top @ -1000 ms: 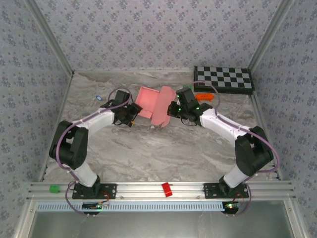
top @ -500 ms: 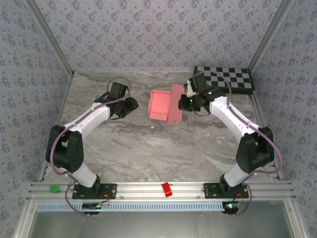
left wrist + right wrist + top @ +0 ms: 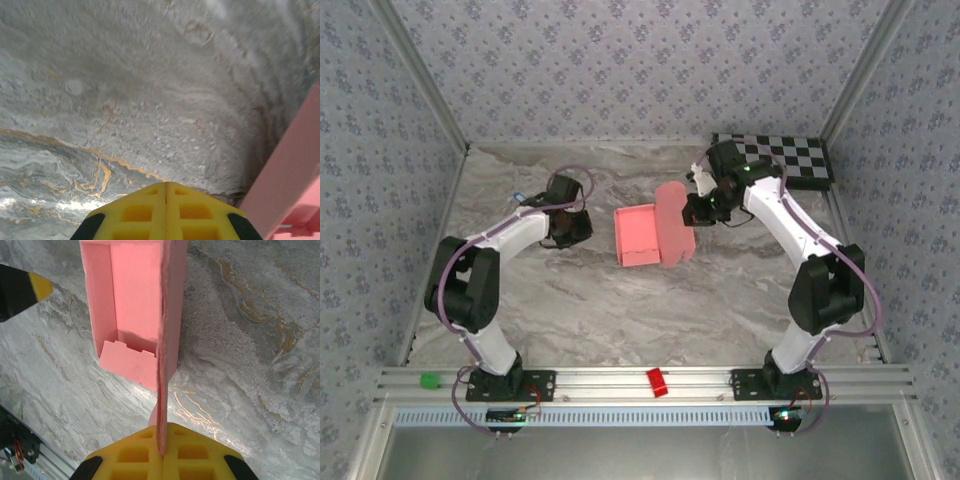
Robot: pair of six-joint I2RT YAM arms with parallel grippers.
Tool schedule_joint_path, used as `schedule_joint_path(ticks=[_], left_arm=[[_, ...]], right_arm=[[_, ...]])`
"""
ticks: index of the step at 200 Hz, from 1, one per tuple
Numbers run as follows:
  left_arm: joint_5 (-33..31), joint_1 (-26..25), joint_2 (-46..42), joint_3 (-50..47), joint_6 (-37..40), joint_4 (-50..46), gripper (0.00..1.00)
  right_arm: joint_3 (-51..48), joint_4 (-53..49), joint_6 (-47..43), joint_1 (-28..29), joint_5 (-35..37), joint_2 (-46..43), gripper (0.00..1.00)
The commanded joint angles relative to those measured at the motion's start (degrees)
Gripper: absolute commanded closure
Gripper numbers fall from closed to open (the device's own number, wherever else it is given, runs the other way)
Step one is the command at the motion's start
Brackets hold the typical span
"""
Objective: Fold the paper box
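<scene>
Left gripper (image 3: 166, 189) just snapped shut on nothing, moving beside the paper box (image 3: 638, 236). Right gripper (image 3: 161, 440) stays clamped on the raised lid flap (image 3: 170, 305). Closing the lid looks next.

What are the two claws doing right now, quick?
Left gripper: closed, holding nothing.
Right gripper: closed on the paper box flap.

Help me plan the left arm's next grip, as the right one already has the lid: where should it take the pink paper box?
Take the paper box by its left side wall, coming from the left and above. That wall is thin upright card facing the shut left hand; the right hand pinches the raised lid opposite.
</scene>
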Motion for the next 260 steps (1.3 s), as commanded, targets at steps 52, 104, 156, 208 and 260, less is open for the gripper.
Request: schedule_joint_path(ticks=[52, 104, 156, 208, 260], left_arm=[[4.5, -4.1, -0.1, -6.0, -2.6, 2.8, 0.97], [6.8, -5.2, -2.2, -9.5, -4.8, 5.4, 0.96], [7.9, -5.2, -3.4, -11.1, -4.6, 6.4, 0.93], [2.6, -5.2, -8.0, -11.1, -2.5, 1.2, 0.89], [-7.8, -4.4, -12.0, -5.1, 3.3, -6.6, 0.79]], right_arm=[[12.8, -12.2, -12.7, 2.9, -0.3, 8.8, 0.95], [25.5, -21.6, -18.6, 4.9, 0.9, 18.0, 0.92], [36.2, -26.1, -19.8, 5.7, 4.7, 24.6, 0.83], [42.5, -23.8, -15.7, 5.7, 9.5, 25.0, 0.54], [33.3, -11.3, -6.6, 2.9, 19.3, 14.9, 0.50]])
